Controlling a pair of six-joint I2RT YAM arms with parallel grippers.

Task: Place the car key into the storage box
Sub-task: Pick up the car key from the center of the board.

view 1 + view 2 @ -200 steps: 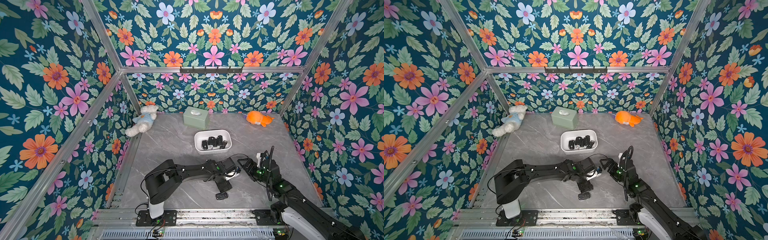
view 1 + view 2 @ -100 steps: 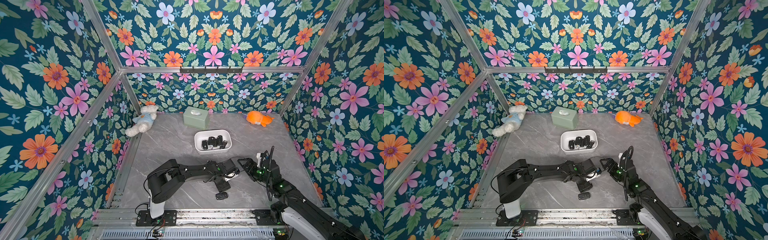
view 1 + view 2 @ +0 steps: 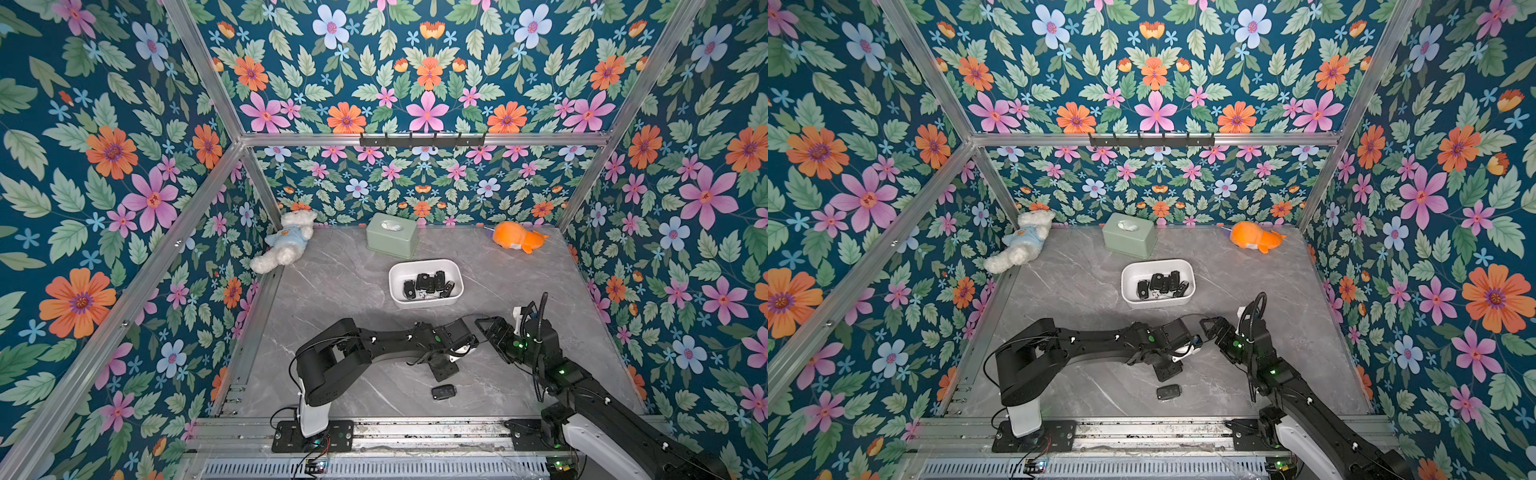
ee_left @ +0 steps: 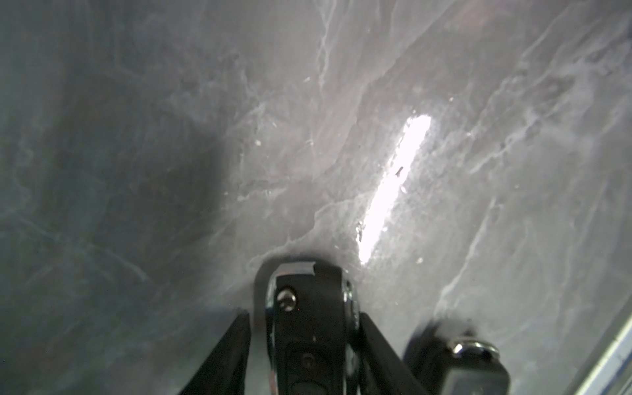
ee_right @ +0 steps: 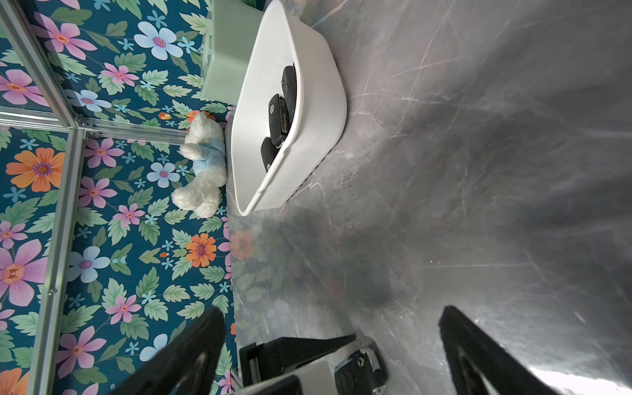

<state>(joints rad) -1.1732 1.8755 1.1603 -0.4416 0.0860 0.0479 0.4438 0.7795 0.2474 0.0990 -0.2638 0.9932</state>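
A black car key stands on edge on the grey table between the fingers of my left gripper. One finger touches it. A thin strip of table shows between the key and the other finger. In both top views the left gripper points down near the table's front and hides this key. A second car key lies loose just in front of it. The white storage box holds several black keys. My right gripper is open and empty beside the left one.
A sage-green tissue box stands behind the storage box. A white teddy lies at the back left and an orange plush at the back right. Floral walls close three sides. A metal rail runs along the front edge.
The left gripper's jaws have narrowed round the upright key. Both arms have stayed about where they were, and the loose key has not moved.
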